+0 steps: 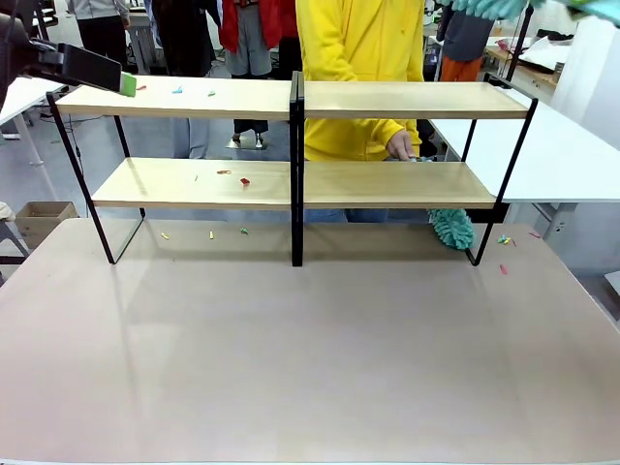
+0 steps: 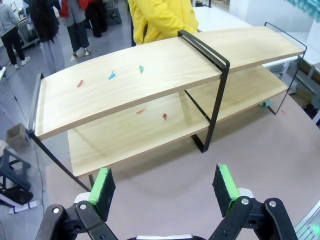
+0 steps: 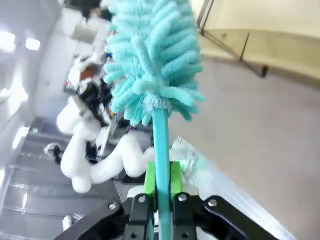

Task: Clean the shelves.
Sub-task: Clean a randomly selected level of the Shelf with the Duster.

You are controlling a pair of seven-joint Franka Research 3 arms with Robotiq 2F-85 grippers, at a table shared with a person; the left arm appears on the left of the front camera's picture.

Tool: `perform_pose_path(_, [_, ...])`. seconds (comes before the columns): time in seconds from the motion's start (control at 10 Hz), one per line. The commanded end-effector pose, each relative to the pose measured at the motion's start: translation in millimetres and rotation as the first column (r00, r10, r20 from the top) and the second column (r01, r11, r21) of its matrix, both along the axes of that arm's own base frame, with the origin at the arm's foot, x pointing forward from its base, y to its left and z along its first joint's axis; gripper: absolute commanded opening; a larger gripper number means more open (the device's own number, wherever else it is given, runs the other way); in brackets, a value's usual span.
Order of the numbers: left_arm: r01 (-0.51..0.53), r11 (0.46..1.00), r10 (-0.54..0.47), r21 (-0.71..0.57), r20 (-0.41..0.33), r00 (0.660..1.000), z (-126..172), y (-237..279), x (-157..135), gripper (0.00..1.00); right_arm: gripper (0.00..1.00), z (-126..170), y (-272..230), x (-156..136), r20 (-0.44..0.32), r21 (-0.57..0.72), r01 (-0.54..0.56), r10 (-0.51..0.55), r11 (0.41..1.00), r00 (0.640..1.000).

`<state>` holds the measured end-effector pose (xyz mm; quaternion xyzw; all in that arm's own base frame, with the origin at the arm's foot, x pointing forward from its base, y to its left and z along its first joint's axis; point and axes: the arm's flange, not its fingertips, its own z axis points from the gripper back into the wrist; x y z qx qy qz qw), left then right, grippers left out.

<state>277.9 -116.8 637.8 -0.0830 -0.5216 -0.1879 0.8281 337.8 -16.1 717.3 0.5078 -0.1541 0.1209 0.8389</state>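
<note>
Jaws on the left gripper [image 2: 164, 191] stand wide apart with nothing between them, poised over the table [image 2: 165, 170] in front of the left end of the shelves [image 2: 150, 75]; from the front this gripper [image 1: 124, 82] sits level with the upper board's left edge. The right gripper [image 3: 162, 186] has its jaws clamped on the thin teal handle of a fluffy teal duster [image 3: 150, 60], whose head points up and away from the fingers, with a corner of the shelves [image 3: 280, 45] beyond it. The shelves [image 1: 387, 100] stand across the far part of the table [image 1: 310, 368], two long boards split by a black centre post. Small coloured scraps [image 1: 177, 90] lie on the left half of the upper board, a red scrap [image 1: 244, 181] on the lower board, and more bits [image 1: 211, 233] on the table under the rack and by its right foot [image 1: 503, 240]. Behind the rack stands a person in a yellow top [image 1: 358, 48], one hand [image 1: 399, 147] at the back edge of the lower board. A second teal duster head [image 1: 450, 229] hangs below that board's right end. A white table [image 1: 562, 145] adjoins on the right.
</note>
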Motion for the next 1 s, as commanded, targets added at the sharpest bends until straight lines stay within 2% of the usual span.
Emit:
perform_pose_path(0.0, [-0.002,1.000,0.002,0.000,0.001,1.000,0,0,1,1.00,0.13,9,-28,-18,-0.013,-0.040,-0.059,0.058,0.997,0.998])
perform_pose_path(0.2, [-0.002,1.000,0.002,0.000,0.001,1.000,0,0,1,1.00,0.13,22,-76,-75,0.104,-0.024,-0.078,0.080,0.997,0.991])
perform_pose_path(0.3, [-0.002,1.000,0.002,0.000,0.001,1.000,0,0,1,1.00,0.13,28,-104,-107,0.165,-0.014,-0.009,0.012,1.000,0.986])
perform_pose_path(0.4, [-0.002,1.000,0.002,0.000,0.001,1.000,0,0,1,1.00,0.13,28,-131,-135,0.190,0.010,0.006,-0.008,1.000,0.982])
perform_pose_path(0.6, [-0.002,1.000,0.002,0.000,0.001,1.000,0,0,1,1.00,0.13,10,-156,-174,0.133,-0.029,0.018,-0.014,0.999,0.991])
perform_pose_path(0.7, [-0.002,1.000,0.002,0.000,0.001,1.000,0,0,1,1.00,0.13,-4,-153,-169,0.078,-0.087,0.077,-0.071,0.993,0.994])
perform_pose_path(0.8, [-0.002,1.000,0.002,0.000,0.001,1.000,0,0,1,1.00,0.13,24,-154,-180,0.144,0.009,0.026,-0.027,1.000,0.989])
perform_pose_path(0.9, [-0.002,1.000,0.002,0.000,0.001,1.000,0,0,1,1.00,0.13,24,-154,-180,0.144,0.009,0.026,-0.027,1.000,0.989])
